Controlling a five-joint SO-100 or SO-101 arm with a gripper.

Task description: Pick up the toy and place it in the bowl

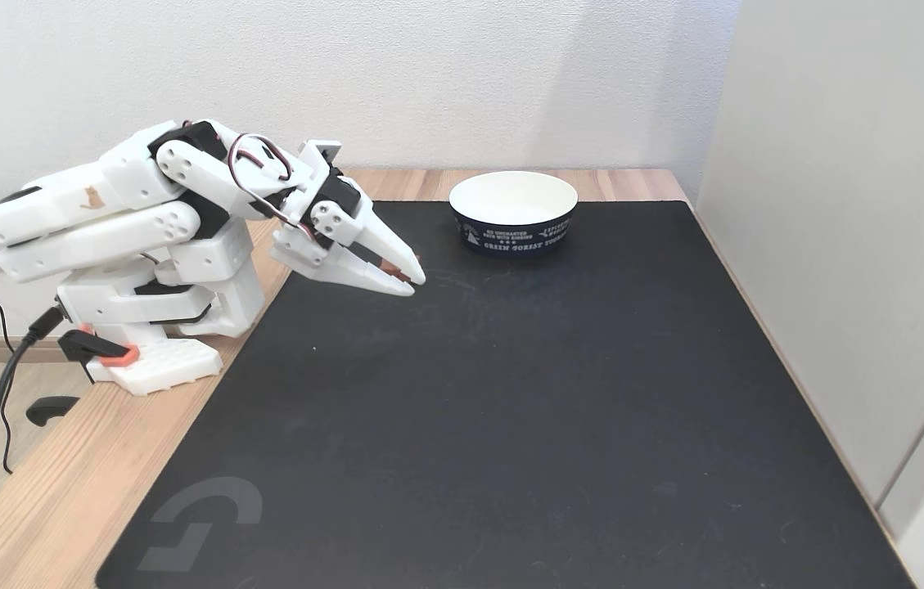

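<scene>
Toy (390, 269): small reddish-brown sliver visible between white fingertips, near left edge of black mat (511, 409), lying on the mat behind the gripper. Gripper (411, 282) empty, jaws nearly closed, tips angled down and right. No grip on the toy yet. Bowl (514, 212) upright at mat's far edge, well apart to right of gripper, white inside empty: placing not yet done. Arm (142, 204) folded low and compact over base, which sits on wooden table (36, 507).

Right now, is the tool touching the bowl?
Apart. The fixed view shows bare black mat between the tool tips and the bowl.
</scene>
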